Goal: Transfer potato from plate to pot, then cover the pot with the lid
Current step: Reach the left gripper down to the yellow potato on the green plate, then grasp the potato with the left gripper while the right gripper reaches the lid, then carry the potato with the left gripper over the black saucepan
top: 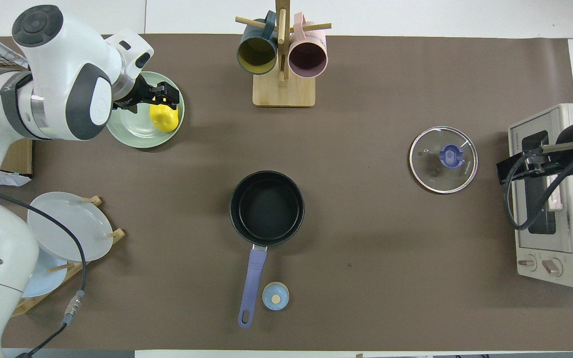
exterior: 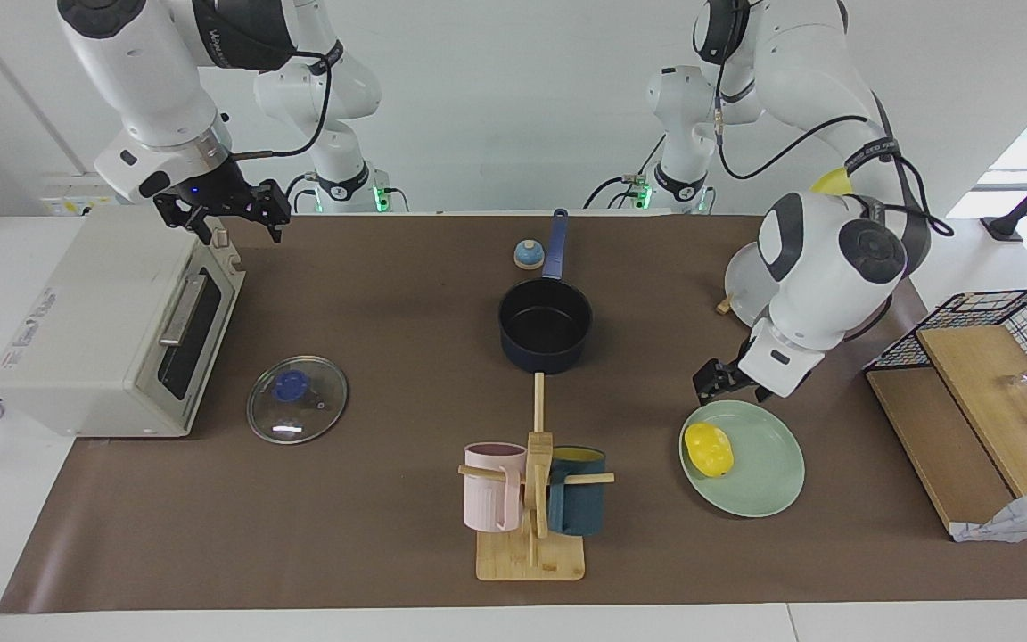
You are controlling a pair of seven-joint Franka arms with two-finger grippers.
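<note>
Starting at the right arm's end of the table, I am seeing the right gripper (exterior: 244, 214) hanging over the toaster oven (exterior: 112, 325), its claw released and holding nothing; that arm is waiting. Just beside the oven's front, the lid (exterior: 297, 399) is lying flat on the brown mat (exterior: 389, 553), blue knob up, well apart from the pot.

Moving along, the pot (exterior: 546, 325) is sitting upright and empty near the middle of the mat, its long blue handle pointing toward the robots. A small blue timer (exterior: 528, 255) is resting just beside that handle. Farther from the robots than the pot, the wooden mug stand (exterior: 532, 517) is carrying a pink mug (exterior: 488, 486) and a dark blue mug (exterior: 578, 502).

Toward the left arm's end, I am watching the left gripper (exterior: 715, 380) hovering above the plate (exterior: 759, 464), claw released and empty, not touching the potato (exterior: 709, 448). The potato is lying on the plate, toward the side facing the mug stand. The left arm is covering much of the plate rack (top: 67, 233), and a wire basket (exterior: 995, 330) with wooden boards is standing at the table's end.
</note>
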